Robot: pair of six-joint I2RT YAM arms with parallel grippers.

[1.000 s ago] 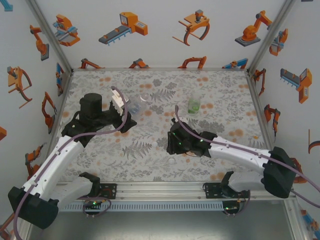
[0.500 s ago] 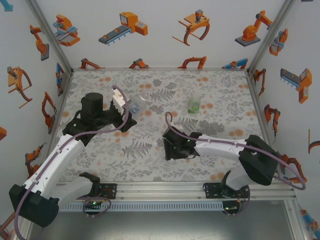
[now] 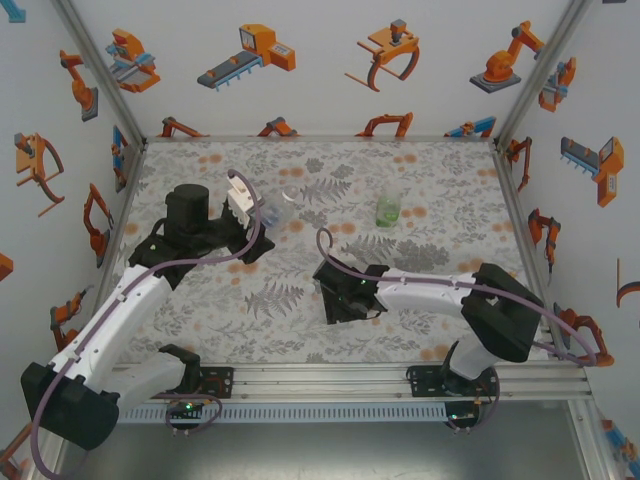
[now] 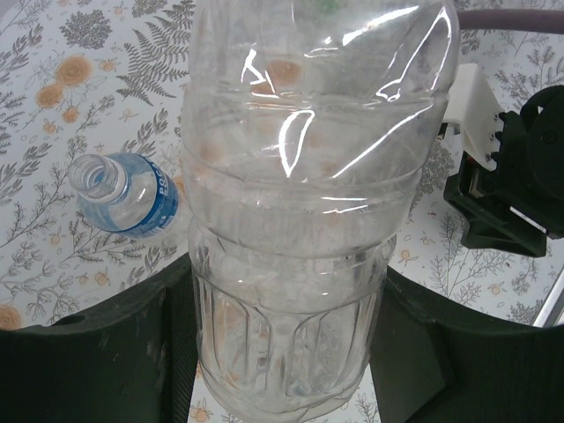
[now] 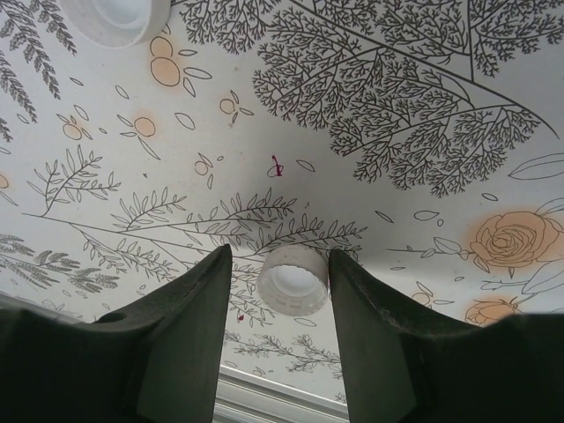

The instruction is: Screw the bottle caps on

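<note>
Left claw (image 4: pixel 282 300) is pinching the colourless bottle (image 4: pixel 300 176) round its lower body, one finger each side. My read is that it's acting as the vise, so the neck stays put while a cap goes on. The bottle's mouth is out of frame, so I can't tell if it's capped. The blue-labelled bottle (image 4: pixel 132 198) sits just off to one side of that claw, mouth open, no cap. Right claw (image 5: pixel 280 264) is down at the worktop (image 5: pixel 397 132), fingers partly spread astride a whitish cap (image 5: pixel 293 282). One finger is at the rim and there's a visible gap on the other side, so it's not clamped yet. A second cap (image 5: pixel 115 16) lies well ahead of those fingertips. The green-tinted bottle (image 3: pixel 388 209) stands well beyond the right claw. The cap is tiny, so it could squirt out on closing.
</note>
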